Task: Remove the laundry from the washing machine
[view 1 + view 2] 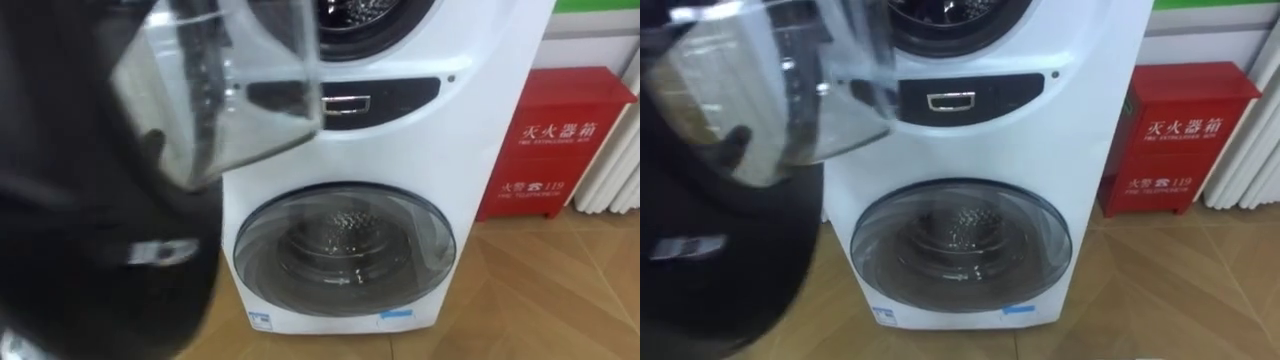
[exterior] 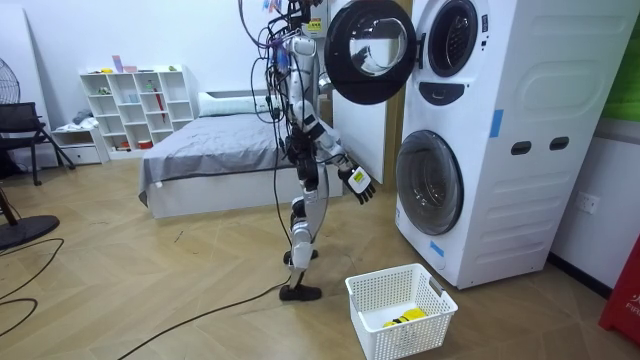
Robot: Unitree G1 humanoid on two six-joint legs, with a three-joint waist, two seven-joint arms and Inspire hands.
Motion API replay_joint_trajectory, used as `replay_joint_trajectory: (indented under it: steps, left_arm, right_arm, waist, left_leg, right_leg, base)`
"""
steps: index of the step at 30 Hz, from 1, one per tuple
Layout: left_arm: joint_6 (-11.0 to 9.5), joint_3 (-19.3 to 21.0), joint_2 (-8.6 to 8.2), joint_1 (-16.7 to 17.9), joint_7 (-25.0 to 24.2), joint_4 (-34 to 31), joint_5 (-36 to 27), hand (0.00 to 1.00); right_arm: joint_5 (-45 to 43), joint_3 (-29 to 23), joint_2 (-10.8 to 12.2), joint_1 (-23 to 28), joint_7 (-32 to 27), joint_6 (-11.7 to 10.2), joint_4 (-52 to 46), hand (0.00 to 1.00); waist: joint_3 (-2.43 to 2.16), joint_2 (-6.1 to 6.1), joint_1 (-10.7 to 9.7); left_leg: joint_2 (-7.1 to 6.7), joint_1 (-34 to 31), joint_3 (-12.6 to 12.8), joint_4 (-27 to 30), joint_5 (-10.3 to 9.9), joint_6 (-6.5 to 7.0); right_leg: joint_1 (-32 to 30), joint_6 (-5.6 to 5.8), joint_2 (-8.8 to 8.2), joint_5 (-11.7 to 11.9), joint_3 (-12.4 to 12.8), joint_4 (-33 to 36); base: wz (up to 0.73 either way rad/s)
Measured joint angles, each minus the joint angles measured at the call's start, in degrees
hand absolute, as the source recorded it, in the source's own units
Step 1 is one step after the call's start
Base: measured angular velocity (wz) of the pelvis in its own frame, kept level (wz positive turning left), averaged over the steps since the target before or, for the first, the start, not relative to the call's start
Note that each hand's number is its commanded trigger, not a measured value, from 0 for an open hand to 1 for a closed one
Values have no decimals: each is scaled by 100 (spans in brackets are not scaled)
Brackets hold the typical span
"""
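White stacked washing machine [image 2: 470, 140], upper door [image 2: 368, 50] open; right hand [image 2: 360, 184] low, fingers relaxed.

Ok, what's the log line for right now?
upper door open | lower door shut | right hand hanging low | basket on floor

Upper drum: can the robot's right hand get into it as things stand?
Probably yes, once raised: the upper door is swung open, leaving the upper drum uncovered, but the right hand hangs well below it.
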Motion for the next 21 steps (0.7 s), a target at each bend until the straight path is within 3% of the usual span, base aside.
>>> replay_joint_trajectory:
  steps: [2, 6, 9, 11, 14, 17, 21]
  left_arm:
    - [108, -218, -13, -82, -97, -7, 2, 0]
    - [435, -681, -322, -372, -523, -6, -167, 0]
    - [531, -1466, -760, -540, -893, -7, -818, 0]
    - [505, -1590, -1085, -558, -1014, -6, -1272, 0]
    - [502, -2327, -1087, -558, -1637, 40, -2023, 0]
    - [519, -3137, -1108, -569, -2257, 181, -2231, 0]
    - [510, -3534, -1123, -752, -2850, 489, -2249, 0]
  right_arm:
    - [50, 139, -1, -97, 88, 11, 16, 0]
    - [72, 404, -9, -300, 170, 69, 100, 0]
    - [61, 779, 58, -513, 207, 166, 88, 0]
    - [31, 861, 66, -610, 203, 169, 116, 0]
    - [86, 904, 70, -794, 165, 196, 353, 0]
    - [65, 908, 72, -839, 115, 246, 351, 0]
    - [55, 921, 23, -805, 40, 269, 343, 0]
  waist:
    - [-1, 0, -143]
    - [8, -20, -261]
    - [-6, -97, -460]
    - [-8, -106, -508]
    - [0, -118, -591]
    - [4, -124, -795]
    - [17, -143, -1180]
  left_leg:
    - [-29, -52, -87, 46, 6, 9]
    - [-79, -95, -100, 62, 28, 45]
    - [-104, -96, -79, 64, 31, 52]
    - [-111, -89, -37, 69, 31, 52]
    - [-113, -65, 16, 67, 32, 54]
    - [-86, -58, 265, 49, 32, 54]
    - [-12, -66, 428, 46, 31, 52]
  right_leg:
    - [16, 2, -21, -1, -68, 2]
    - [-4, 2, -71, -1, -65, 7]
    - [-3, 3, -100, -1, -65, 14]
    - [0, 3, -115, -1, -55, 14]
    - [6, 3, -122, 0, 14, 12]
    - [-85, 4, -122, 0, 181, 14]
    - [-185, 3, -71, 2, 266, 64]
  base:
    - [24]
    - [6]
    - [0]
    - [-2]
    - [-7]
    - [-34]
    - [-31]
